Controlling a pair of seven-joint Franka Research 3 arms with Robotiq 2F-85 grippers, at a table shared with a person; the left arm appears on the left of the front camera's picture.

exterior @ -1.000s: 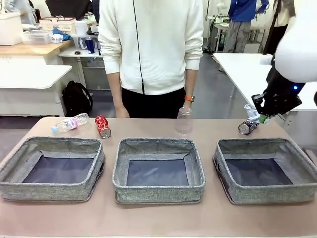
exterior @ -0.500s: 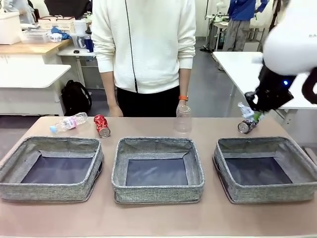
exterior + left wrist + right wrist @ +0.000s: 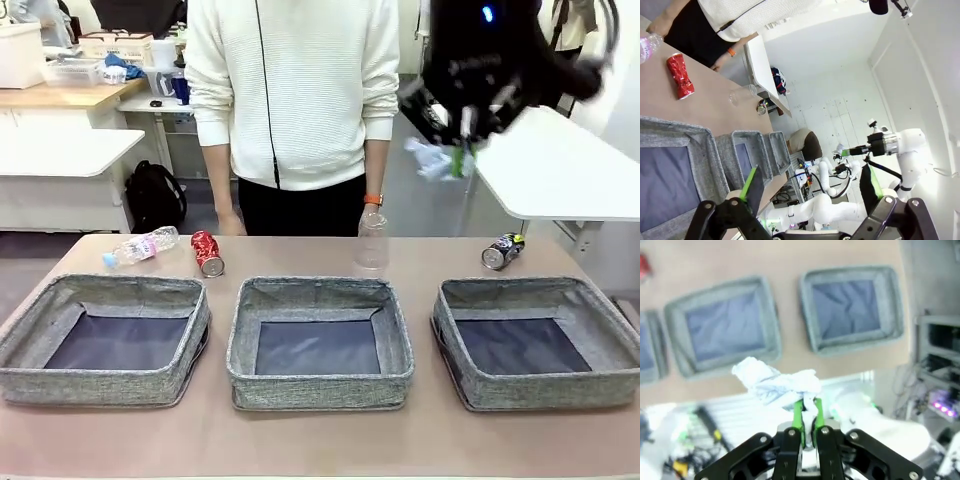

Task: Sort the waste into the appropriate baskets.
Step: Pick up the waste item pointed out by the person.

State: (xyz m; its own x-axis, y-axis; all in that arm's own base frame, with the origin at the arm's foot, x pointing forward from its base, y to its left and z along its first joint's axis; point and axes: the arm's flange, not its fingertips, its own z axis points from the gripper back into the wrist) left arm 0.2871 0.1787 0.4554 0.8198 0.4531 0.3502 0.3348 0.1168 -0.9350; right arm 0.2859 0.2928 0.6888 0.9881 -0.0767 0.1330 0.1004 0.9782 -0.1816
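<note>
My right gripper (image 3: 455, 150) hangs high above the table, shut on a small crumpled white scrap (image 3: 430, 160), which bulges past the green pads (image 3: 799, 412) in the right wrist view as a white scrap (image 3: 777, 382). Below stand three grey baskets: left (image 3: 100, 385), middle (image 3: 320, 388), right (image 3: 540, 392). Along the far edge lie the clear bottle (image 3: 140, 247), the crushed red can (image 3: 207, 253), the upright clear cup (image 3: 371, 240) and the dark can (image 3: 500, 251). My left gripper (image 3: 810, 187) is open and holds nothing, and the red can (image 3: 680, 75) lies far ahead of it.
A person in a white sweater (image 3: 295, 90) stands at the table's far side, hands down near the edge. White tables stand behind to the left and right. All three baskets show bare dark floors.
My right gripper has risen from beside the dark can and swung up and to the left, carrying the white scrap. The dark can stays on the table.
</note>
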